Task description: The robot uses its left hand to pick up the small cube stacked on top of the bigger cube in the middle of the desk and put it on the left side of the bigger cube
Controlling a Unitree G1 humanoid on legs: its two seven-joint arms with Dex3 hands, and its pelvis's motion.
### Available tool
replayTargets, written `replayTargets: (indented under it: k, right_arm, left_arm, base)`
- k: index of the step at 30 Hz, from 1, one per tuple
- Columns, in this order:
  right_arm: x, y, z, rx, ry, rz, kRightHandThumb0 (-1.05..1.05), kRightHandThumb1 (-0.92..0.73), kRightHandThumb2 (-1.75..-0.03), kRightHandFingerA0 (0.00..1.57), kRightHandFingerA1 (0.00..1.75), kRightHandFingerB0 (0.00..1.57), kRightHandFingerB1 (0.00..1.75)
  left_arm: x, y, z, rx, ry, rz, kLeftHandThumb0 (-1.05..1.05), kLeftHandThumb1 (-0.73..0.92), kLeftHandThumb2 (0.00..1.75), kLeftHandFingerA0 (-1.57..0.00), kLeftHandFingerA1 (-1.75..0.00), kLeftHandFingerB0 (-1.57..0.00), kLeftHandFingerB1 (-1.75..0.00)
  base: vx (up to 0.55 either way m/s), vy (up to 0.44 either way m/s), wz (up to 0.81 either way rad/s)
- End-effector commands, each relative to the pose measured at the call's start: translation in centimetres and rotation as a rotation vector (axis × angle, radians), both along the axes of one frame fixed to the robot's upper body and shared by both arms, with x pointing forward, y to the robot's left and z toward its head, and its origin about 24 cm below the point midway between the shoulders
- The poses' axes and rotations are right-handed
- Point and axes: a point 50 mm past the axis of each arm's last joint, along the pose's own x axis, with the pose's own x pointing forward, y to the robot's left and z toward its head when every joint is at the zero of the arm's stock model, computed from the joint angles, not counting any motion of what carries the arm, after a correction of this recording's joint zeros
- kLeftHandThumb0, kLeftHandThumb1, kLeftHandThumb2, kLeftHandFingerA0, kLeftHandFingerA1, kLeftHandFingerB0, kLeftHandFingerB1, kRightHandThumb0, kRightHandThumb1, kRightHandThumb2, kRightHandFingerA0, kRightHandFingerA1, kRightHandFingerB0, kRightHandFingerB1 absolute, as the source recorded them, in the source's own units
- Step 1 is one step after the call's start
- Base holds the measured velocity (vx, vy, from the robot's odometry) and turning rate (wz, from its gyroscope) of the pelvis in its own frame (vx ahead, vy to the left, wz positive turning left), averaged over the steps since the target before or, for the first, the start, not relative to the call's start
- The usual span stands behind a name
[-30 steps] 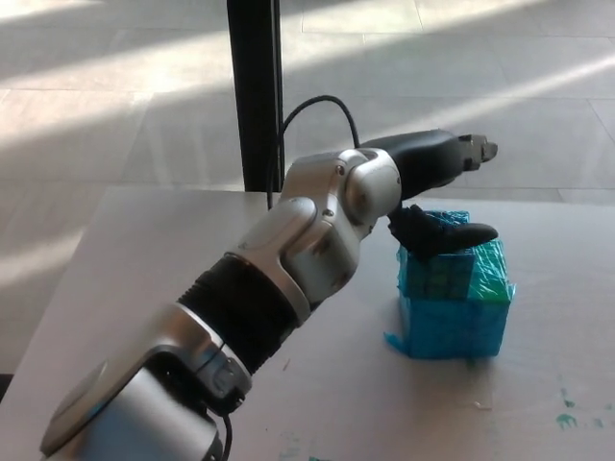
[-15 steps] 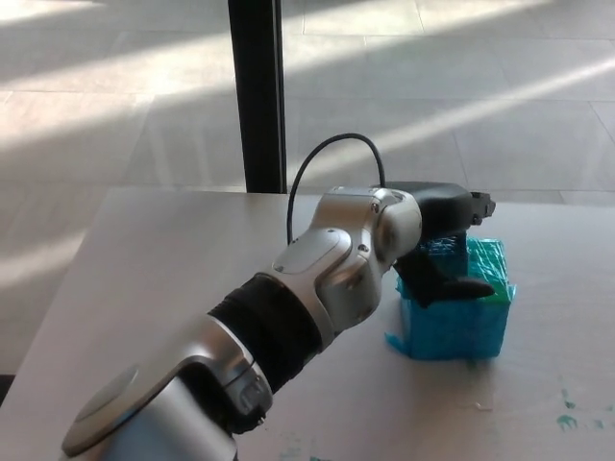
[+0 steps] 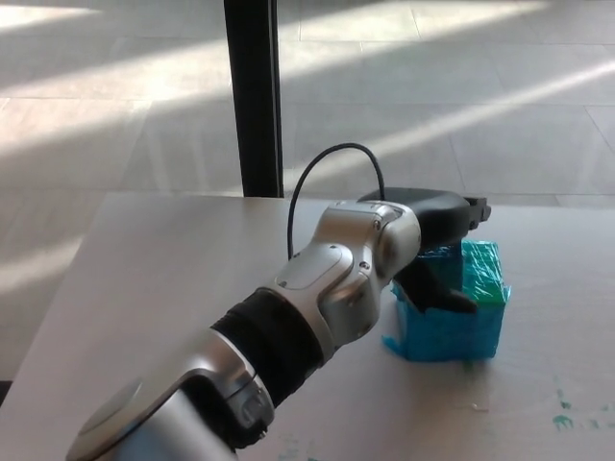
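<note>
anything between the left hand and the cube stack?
Nothing in the head view: the left hand sits on the cyan cube stack, one finger draped down its front face. The small cube is partly hidden by the hand.

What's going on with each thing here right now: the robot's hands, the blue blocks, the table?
Left hand: down over the cubes, fingers draped on the front; grip unclear.
Right hand: not in view.
Small cube: on top of the bigger cube, partly hidden by the hand.
Bigger cube: resting on the desk, upright.
Desk: carrying the cubes, a few paint specks at its near edge.
</note>
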Motion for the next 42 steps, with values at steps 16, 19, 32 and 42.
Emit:
replayTargets:
  k: [16,19,32,42]
  right_arm:
    - [0.5,-0.3,-0.1,-0.012,-0.014,0.0,-0.37,-0.71,-0.62,0.63,0.57,0.63,0.39]
    - [0.7,-0.3,0.1,-0.019,-0.026,0.008,-0.35,-0.71,-0.62,0.63,0.56,0.63,0.39]
    - [1.1,-0.2,0.2,-0.026,-0.01,-0.012,-0.34,-0.72,-0.62,0.63,0.57,0.61,0.39]
    - [0.9,-0.3,0.0,-0.033,-0.017,-0.004,-0.34,-0.74,-0.62,0.67,0.59,0.64,0.4]
  left_arm:
    - [-1.2,1.4,-5.6,-0.131,-0.188,-0.083,-0.24,0.7,0.73,-0.7,-1.05,-0.65,-0.75]
    - [-1.1,1.3,-5.5,-0.115,-0.17,-0.068,-0.26,0.72,0.76,-0.77,-1.4,-0.69,-0.93]
    - [-0.7,1.4,-5.0,-0.068,-0.225,-0.1,-0.23,0.71,0.77,-0.74,-1.55,-0.66,-1.0]
    - [0.9,2.3,-3.2,-0.034,-0.312,-0.094,-0.24,0.68,0.87,-0.81,-1.75,-0.7,-1.46]
  base:
    - [0.0,0.0,0.0]
    - [0.0,0.0,0.0]
    - [0.0,0.0,0.0]
    - [0.0,0.0,0.0]
